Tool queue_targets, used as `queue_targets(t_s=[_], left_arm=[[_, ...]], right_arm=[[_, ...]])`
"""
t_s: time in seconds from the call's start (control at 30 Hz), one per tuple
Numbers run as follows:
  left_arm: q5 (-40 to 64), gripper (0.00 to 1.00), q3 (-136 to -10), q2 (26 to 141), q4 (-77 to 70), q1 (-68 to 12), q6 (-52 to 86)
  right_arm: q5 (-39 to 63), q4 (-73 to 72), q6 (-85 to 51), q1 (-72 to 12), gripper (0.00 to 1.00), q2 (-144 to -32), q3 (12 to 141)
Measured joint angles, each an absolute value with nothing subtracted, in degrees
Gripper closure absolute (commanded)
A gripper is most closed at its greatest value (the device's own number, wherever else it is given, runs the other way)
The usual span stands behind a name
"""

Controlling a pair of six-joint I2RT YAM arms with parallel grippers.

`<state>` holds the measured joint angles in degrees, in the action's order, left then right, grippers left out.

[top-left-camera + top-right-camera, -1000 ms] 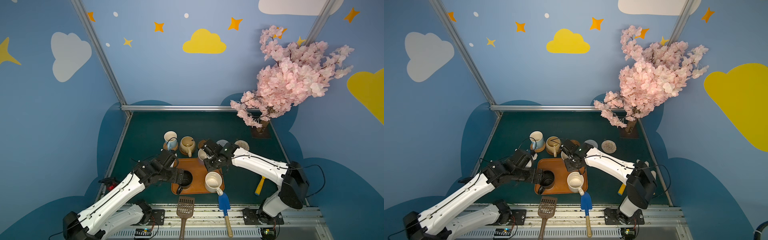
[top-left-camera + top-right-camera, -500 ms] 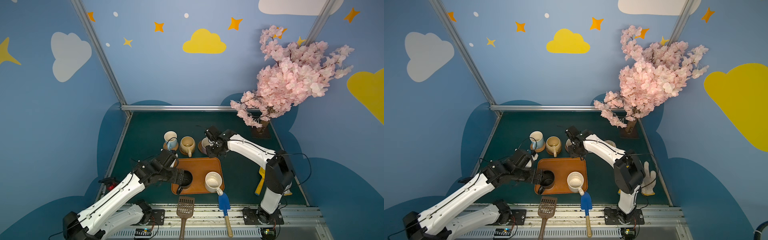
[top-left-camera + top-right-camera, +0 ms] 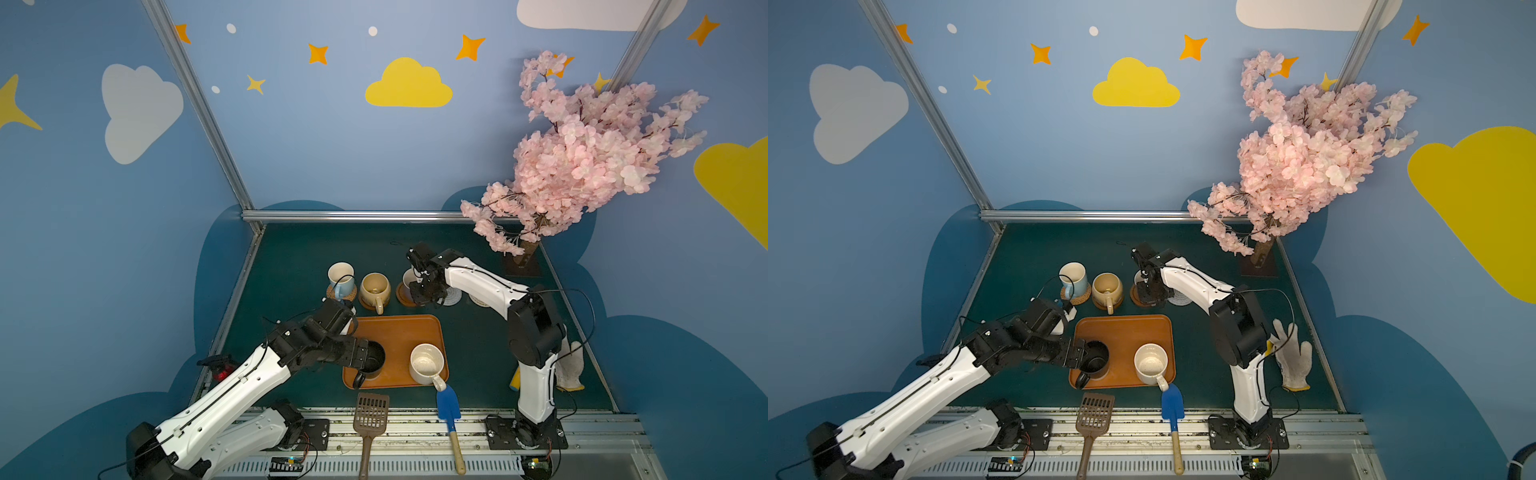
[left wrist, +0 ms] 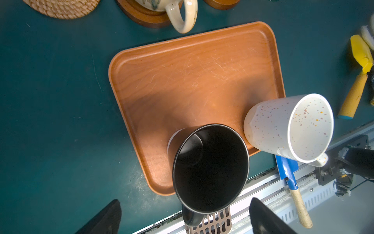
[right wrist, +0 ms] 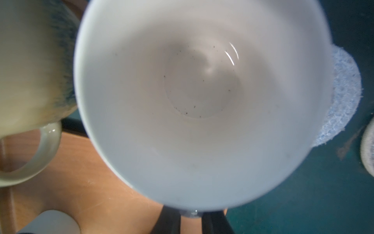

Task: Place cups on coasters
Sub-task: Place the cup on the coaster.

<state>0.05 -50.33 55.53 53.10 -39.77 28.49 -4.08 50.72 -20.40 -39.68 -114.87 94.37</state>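
Right gripper (image 5: pixel 191 219): clenched on the handle of the lavender mug (image 5: pixel 192 101), whose pale inside fills the right wrist view.
Lavender mug: in both top views it is mostly hidden by the gripper and sits over a wood coaster (image 3: pixel 402 296); whether it rests on it cannot be told.
Beside it: a bare rope coaster (image 3: pixel 454 297) lies just to the right, and a second rope coaster (image 5: pixel 369 147) lies farther right.
Left gripper (image 4: pixel 185 202): released, with jaws spread wide on either side of the black mug (image 4: pixel 210 168); no contact shows.
Black mug: upright on the near left corner of the tray (image 4: pixel 192 71), with its handle past the near edge.
Cream mug (image 3: pixel 427 363): upright on the tray's near right corner, with its handle over the edge above the blue spatula (image 3: pixel 448 405).
Tan mug (image 3: pixel 374 286): on the other wood coaster (image 3: pixel 365 304), behind the tray.
Blue mug (image 3: pixel 340 275): on the rattan coaster (image 3: pixel 345 294), left of the tan mug.
Front rail: a slotted spatula (image 3: pixel 370 411) lies beside the blue spatula.
Right edge: a glove (image 3: pixel 1293 357) lies near the right arm's base.
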Motion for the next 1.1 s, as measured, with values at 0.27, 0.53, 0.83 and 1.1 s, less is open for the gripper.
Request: queue_targets(t_s=[0.27, 0.53, 0.83, 1.1], left_arm=[[0.6, 0.02, -50.1, 55.1, 53.1, -40.0, 28.5], [1.9, 0.03, -49.2, 52.3, 53.6, -42.9, 29.5], [0.4, 0.04, -47.3, 51.7, 56.5, -48.2, 32.9], [-2.2, 0.06, -46.3, 55.5, 55.5, -53.0, 35.7]], right_arm=[[-3.7, 50.4, -20.6, -39.8, 1.0, -116.0, 95.4], [-4.1, 48.9, -20.6, -40.0, 1.0, -115.4, 94.1], [-3.7, 48.9, -20.6, -39.6, 1.0, -115.4, 94.6], [-3.6, 48.9, -20.6, -39.6, 0.84, -115.9, 94.6]])
